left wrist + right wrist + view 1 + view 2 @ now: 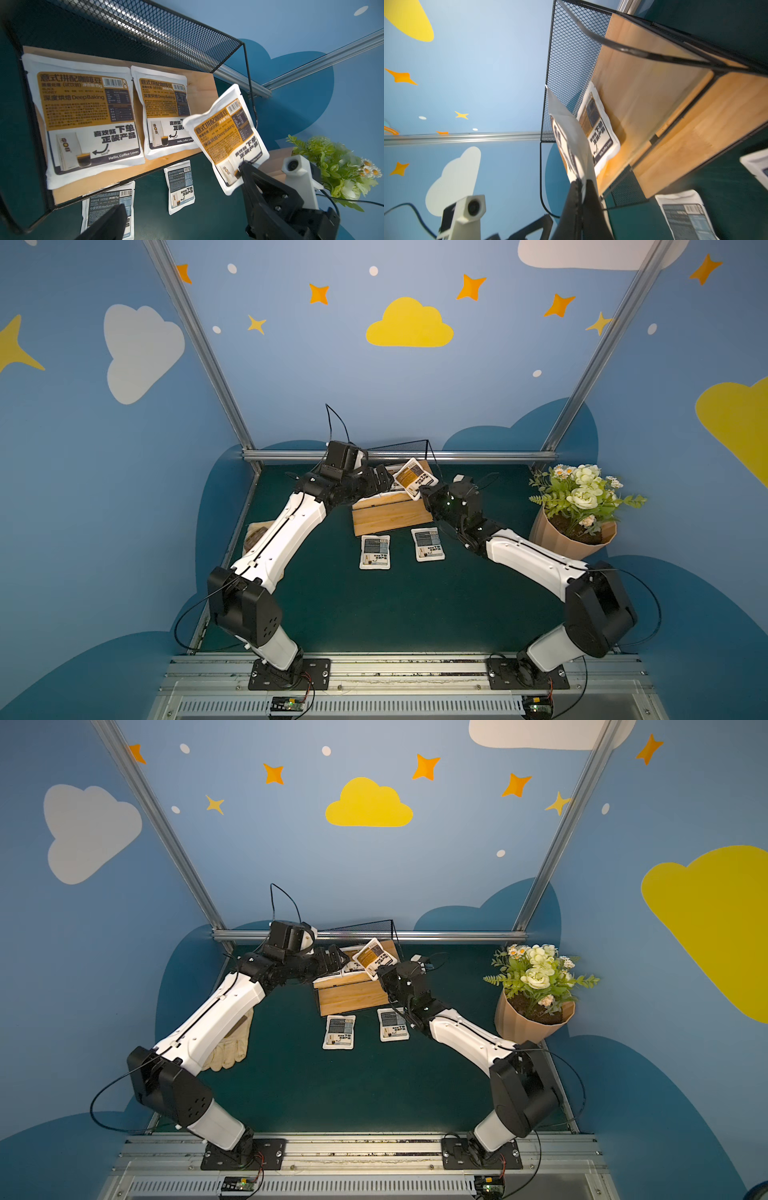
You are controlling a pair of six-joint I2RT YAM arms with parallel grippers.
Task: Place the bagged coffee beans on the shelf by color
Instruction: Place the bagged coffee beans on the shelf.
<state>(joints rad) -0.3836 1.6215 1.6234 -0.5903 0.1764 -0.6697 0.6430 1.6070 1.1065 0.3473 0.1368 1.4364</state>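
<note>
My right gripper [582,182] grasps one orange pouch [226,133] over the shelf [202,93] holding two; two grey-blue pouches [375,551] before it; left gripper [381,483] released.

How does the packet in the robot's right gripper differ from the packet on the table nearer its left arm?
Colour: the held pouch has an orange panel; the table pouch has a grey-blue one. Pose: the held pouch is tilted above the shelf, pinched at one end by the right gripper; the table pouch lies flat, untouched. Both are small white pouches with black print.
</note>
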